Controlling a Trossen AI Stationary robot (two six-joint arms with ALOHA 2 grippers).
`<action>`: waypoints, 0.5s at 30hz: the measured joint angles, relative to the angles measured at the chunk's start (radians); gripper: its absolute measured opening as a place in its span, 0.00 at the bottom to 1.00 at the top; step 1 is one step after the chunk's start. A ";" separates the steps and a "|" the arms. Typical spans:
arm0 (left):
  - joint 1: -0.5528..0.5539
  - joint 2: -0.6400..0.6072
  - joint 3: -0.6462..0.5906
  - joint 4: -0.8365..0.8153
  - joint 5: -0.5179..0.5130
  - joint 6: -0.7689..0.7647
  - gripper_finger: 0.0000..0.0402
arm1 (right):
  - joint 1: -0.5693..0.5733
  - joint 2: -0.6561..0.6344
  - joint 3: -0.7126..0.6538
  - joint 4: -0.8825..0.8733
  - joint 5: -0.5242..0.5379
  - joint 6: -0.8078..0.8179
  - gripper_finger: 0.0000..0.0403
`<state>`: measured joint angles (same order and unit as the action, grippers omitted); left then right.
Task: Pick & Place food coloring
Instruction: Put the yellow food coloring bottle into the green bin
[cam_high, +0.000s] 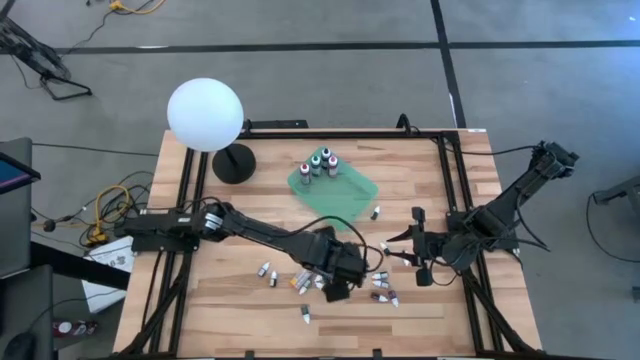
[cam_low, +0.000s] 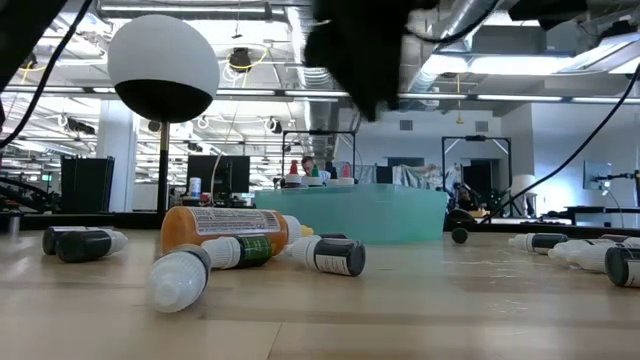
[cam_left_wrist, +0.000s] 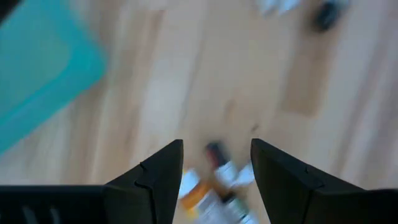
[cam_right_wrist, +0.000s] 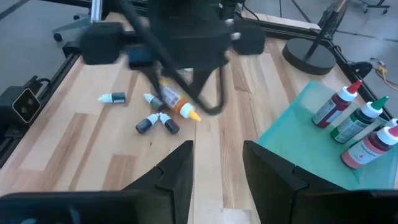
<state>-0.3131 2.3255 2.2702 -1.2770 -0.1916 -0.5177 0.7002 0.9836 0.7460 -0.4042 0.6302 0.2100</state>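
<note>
I have the left gripper hovering over the near-middle of the wooden table, right above a small cluster of food coloring bottles. Through the left wrist camera its two dark fingers stand apart with nothing between them; an orange bottle and a couple of dark, white-tipped ones lie on the wood straight below the gap, not touched.

From the low camera that same cluster is close: the orange bottle lies on its side, a white-capped one in front of it, a dark one just beside it, and two more dark ones farther along.

The right gripper waits on the right side of the table, its fingers also apart and empty, pointing toward the left arm. A few tiny bottles lie near it on the board, and one lone bottle rests just beside the tray's edge.

The green tray sits toward the far middle, with four larger capped bottles standing upright in its far corner. The right wrist camera shows them as dark red and green with white caps and red or green tips. The white globe lamp stands at the far left.
</note>
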 joint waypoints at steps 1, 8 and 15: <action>0.003 0.000 0.000 -0.034 -0.007 -0.019 0.45 | 0.000 0.000 0.000 0.000 0.000 0.000 0.33; 0.039 0.011 -0.027 -0.148 0.040 -0.076 0.45 | 0.000 0.000 0.000 0.000 0.000 0.001 0.33; 0.073 0.036 -0.033 -0.155 0.085 -0.036 0.45 | 0.000 0.000 0.000 -0.010 -0.001 0.020 0.33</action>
<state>-0.2401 2.3611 2.2367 -1.4319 -0.1068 -0.5536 0.7002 0.9836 0.7460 -0.4145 0.6288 0.2298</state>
